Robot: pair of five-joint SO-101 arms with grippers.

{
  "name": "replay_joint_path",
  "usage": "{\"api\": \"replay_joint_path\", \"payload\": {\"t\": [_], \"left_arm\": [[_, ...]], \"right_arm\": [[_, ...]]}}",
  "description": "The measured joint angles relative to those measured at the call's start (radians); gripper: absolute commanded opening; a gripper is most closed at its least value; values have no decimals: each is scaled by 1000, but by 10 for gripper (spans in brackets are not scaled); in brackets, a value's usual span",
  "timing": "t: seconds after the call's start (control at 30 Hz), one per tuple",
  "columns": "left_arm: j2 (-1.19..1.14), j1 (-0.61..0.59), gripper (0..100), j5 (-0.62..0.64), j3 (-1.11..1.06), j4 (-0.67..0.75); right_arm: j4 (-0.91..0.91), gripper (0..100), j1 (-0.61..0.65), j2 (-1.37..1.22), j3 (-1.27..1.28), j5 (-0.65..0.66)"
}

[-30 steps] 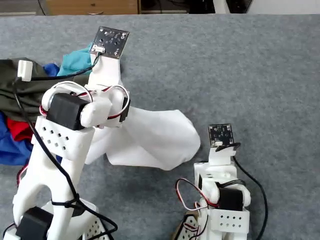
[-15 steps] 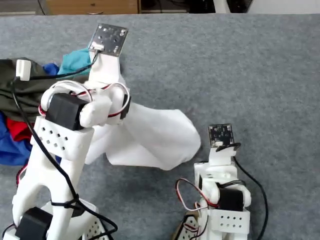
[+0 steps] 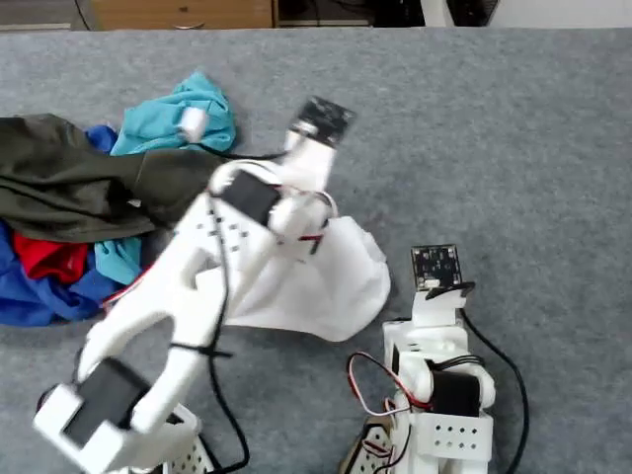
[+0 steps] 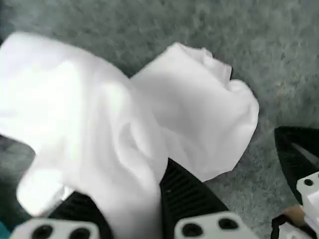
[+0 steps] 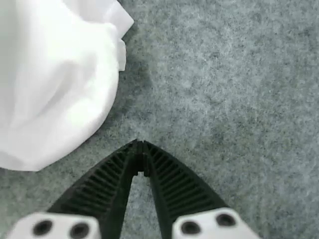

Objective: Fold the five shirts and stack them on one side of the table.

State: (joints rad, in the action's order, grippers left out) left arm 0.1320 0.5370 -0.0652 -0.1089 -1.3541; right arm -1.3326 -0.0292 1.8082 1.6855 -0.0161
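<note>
Between the fingers of the left claw [image 4: 130, 195], a fold of the white shirt [image 4: 189, 114] is pinched, the rest spreading crumpled ahead of it on the grey table [image 5: 224, 74]. The right claw [image 5: 140, 149] is closed on nothing, tips touching, with the shirt's edge just beside it. The heaped coloured shirts [image 3: 89, 197] lie close beside the left claw, well apart from the right.

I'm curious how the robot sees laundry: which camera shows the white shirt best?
The left wrist view: the white shirt spreads across it, folds plain, pinched in the left gripper. The high view has it on the table, partly under the left arm. The right wrist view catches one edge.
</note>
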Motion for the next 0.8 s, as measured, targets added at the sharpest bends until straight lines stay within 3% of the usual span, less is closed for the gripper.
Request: {"api": "replay_joint_path", "payload": {"t": [0.27,0.5,0.6,0.8], "left_arm": [[-181,17,165,0,-2,-3],[-181,-69,156,0,153,-147],[-190,-115,22,0,203,-181],[-193,-160,19,0,195,-183]], "right_arm": [[0,4,0,0,0,0],[0,4,0,0,0,0],[0,4,0,0,0,0],[0,4,0,0,0,0]]}}
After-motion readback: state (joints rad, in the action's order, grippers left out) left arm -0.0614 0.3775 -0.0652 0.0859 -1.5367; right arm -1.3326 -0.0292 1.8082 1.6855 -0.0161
